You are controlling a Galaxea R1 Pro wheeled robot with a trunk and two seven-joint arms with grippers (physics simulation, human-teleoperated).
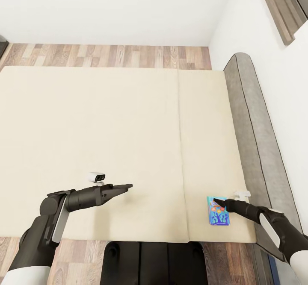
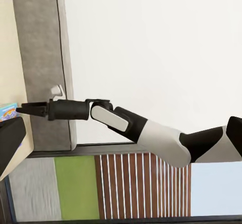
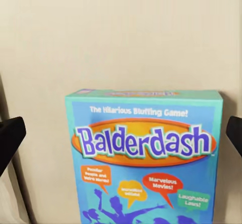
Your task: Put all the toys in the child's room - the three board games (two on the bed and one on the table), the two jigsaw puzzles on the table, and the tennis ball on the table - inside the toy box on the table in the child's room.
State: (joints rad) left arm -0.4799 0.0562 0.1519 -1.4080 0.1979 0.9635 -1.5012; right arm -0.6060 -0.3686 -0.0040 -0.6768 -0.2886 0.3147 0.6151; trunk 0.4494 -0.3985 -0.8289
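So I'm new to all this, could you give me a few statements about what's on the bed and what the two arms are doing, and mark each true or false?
1. A blue Balderdash board game lies flat on the cream bed. True.
2. The right gripper is at the game box, its fingers spread on either side of it in the right wrist view. True.
3. The left gripper holds a tennis ball. False: it holds nothing and hangs above bare mattress.
4. The game box lies in the middle of the bed. False: it lies near the bed's near edge, by the grey headboard.
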